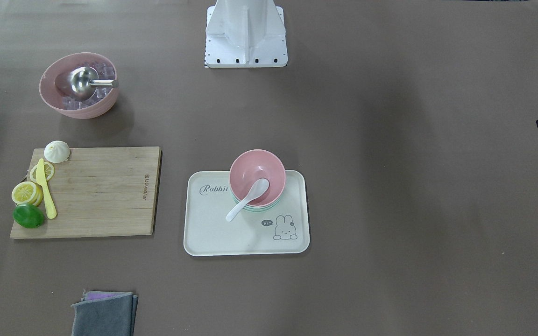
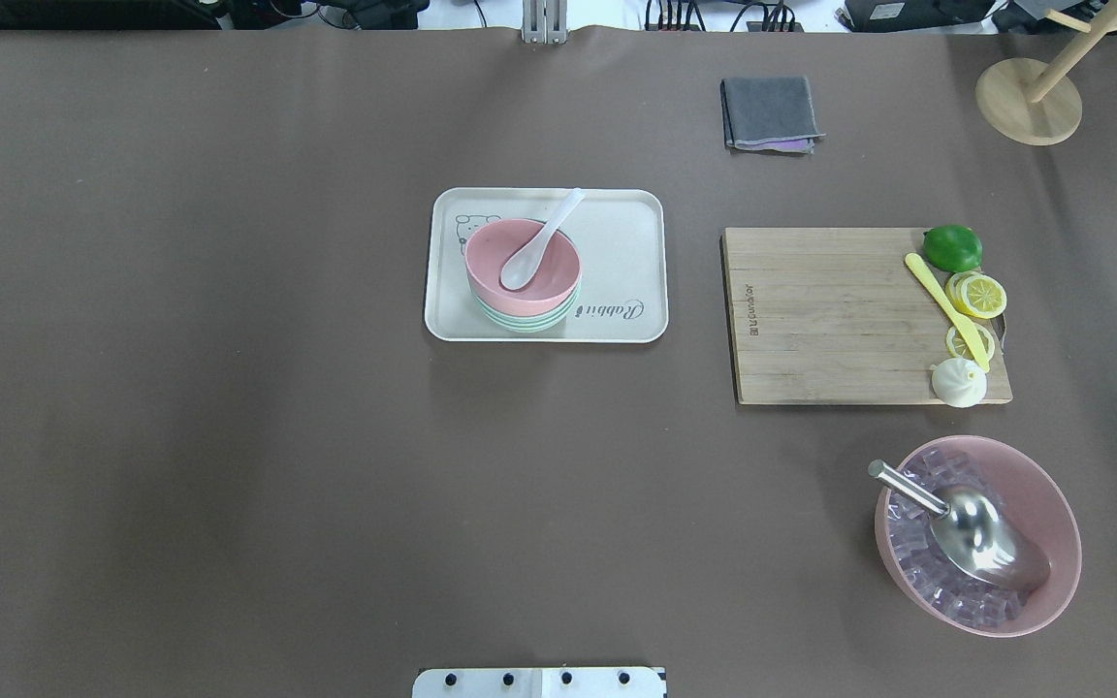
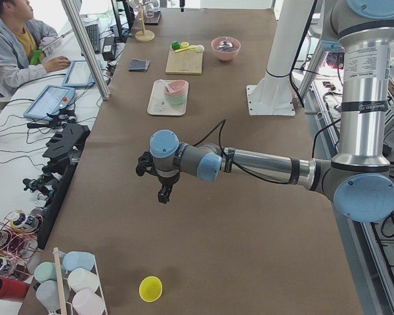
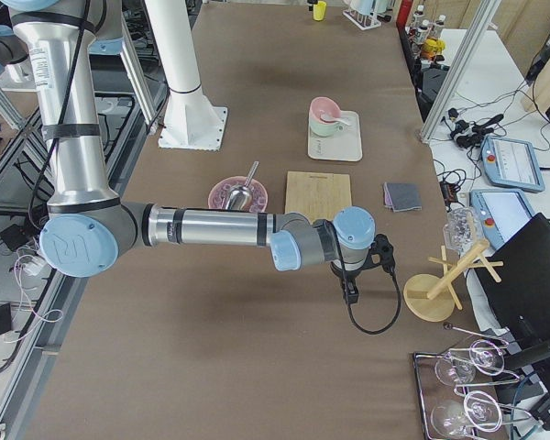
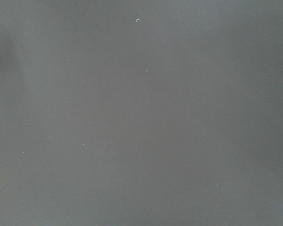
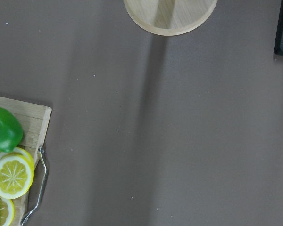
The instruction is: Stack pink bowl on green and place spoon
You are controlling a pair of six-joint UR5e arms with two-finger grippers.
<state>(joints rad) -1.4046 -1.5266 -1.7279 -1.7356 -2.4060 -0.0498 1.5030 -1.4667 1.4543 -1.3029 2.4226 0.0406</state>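
A plain brown table [image 2: 229, 436] is stretching under me, and a person [image 3: 16, 39] is sitting at a desk in the upper left of the left side view. My left gripper [image 3: 163, 190] and my right gripper [image 4: 351, 291] are hanging over bare table, well apart from everything; I cannot tell how far either is parted, but both are holding nothing. Centre-top in the overhead view, the pink bowl [image 2: 493, 254] is sitting nested in the green bowl [image 2: 520, 320] on a cream tray [image 2: 626, 252] reading "Rabbit", with the spoon [image 2: 531, 257] resting in it, handle over the rim. To the right, a cutting board [image 2: 830, 310] is carrying a lime [image 2: 952, 248], lemon slices [image 2: 977, 295] and a yellow knife [image 2: 941, 305]; its burned mark is too small to read.
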